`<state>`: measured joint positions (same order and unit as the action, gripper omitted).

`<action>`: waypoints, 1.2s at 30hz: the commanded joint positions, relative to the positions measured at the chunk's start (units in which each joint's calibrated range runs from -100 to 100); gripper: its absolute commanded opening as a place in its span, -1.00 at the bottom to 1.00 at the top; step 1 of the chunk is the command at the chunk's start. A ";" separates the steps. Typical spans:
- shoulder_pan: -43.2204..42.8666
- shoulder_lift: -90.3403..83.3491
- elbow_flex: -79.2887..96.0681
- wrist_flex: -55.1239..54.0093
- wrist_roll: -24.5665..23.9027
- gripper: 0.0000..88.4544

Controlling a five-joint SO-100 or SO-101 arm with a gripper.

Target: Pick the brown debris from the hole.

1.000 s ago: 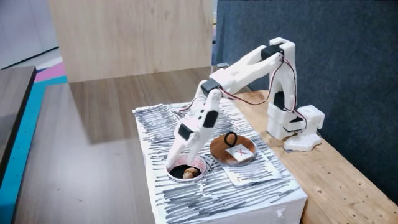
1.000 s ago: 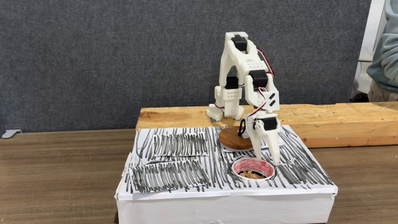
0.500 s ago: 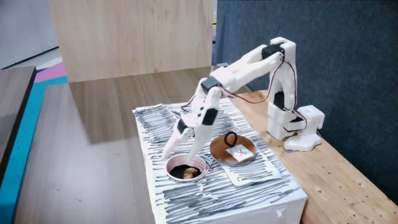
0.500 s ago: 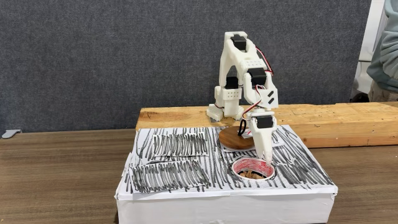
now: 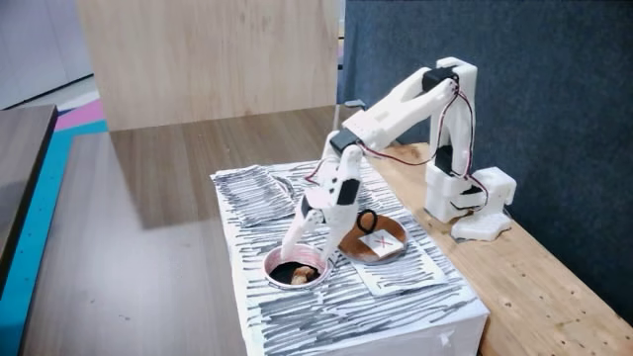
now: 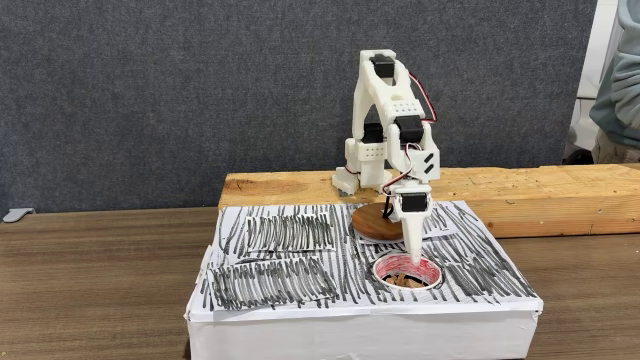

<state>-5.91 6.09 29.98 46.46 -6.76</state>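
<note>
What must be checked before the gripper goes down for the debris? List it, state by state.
1. Brown debris lying in the hole: ok, tan lumps show inside it in both fixed views.
2. Gripper above the hole: ok, its tip hangs over the opening.
3. Jaws open enough to take a lump: ok, the fingers stand about half open.
4. Gripper empty: cannot tell at this size, though nothing shows on the tip.
5. Wooden disc clear of the hole: ok, it sits beside the rim on the striped box.
</note>
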 commanded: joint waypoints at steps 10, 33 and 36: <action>0.21 7.72 0.02 -8.43 -0.35 -0.38; 0.21 25.31 -3.29 -8.68 -0.35 -0.38; 0.21 27.49 -6.42 -8.09 -0.35 -0.38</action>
<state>-5.39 27.53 24.40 37.40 -6.82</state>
